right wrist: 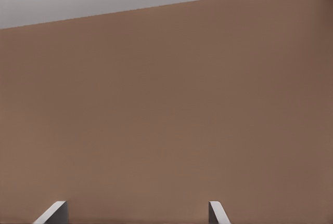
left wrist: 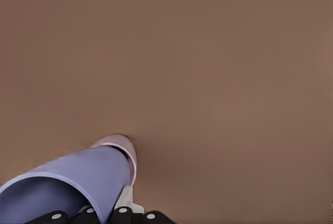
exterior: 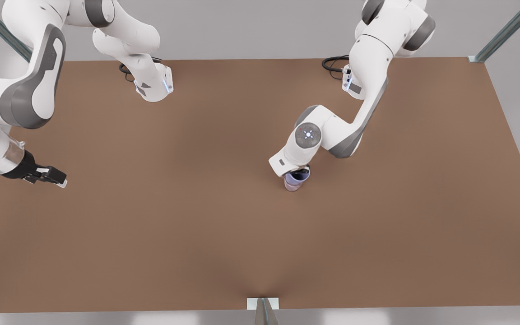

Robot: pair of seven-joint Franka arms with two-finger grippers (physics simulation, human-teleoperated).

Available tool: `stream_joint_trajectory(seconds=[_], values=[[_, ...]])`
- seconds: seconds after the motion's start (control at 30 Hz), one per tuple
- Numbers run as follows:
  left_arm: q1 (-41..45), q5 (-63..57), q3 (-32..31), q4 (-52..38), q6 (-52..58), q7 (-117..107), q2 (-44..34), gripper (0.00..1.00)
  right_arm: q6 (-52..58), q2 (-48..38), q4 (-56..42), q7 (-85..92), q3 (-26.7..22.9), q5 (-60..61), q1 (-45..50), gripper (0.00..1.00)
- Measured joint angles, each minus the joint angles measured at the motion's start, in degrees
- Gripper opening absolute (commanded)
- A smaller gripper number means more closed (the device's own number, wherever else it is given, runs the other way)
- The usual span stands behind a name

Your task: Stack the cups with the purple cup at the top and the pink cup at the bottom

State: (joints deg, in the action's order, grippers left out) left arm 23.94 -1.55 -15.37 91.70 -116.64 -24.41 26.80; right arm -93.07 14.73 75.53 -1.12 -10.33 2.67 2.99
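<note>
Our left gripper (exterior: 299, 172) is clamped on the purple cup (exterior: 297, 178), which sits nested in the pink cup (exterior: 291, 185) on the surface (exterior: 197, 216) right of centre in the front view. We should check it is seated, then open gently and lift straight up. Our right gripper (exterior: 54, 177) waits open, well apart at the front view's left.

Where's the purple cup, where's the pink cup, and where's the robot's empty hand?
purple cup (left wrist: 78, 180), left wrist view, on its outer side wall.
pink cup (left wrist: 124, 143), left wrist view, on its side showing beyond the purple cup.
right hand (exterior: 54, 177), front view, between its fingertips.
</note>
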Motion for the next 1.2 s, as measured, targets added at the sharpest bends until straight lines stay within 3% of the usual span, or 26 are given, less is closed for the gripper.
stream_joint_trajectory(seconds=[1.17,1.2], values=[[1.1,-2.9,0.4,0.5,-0.7,-11.7,3.6,0.21,-0.7,0.2,-0.1,5.4,0.1,0.3,0.2,1.00],[1.1,-2.9,0.4,0.5,-0.7,-11.8,3.6,0.27,-0.7,0.2,-0.1,5.4,0.1,0.3,0.2,1.00]])
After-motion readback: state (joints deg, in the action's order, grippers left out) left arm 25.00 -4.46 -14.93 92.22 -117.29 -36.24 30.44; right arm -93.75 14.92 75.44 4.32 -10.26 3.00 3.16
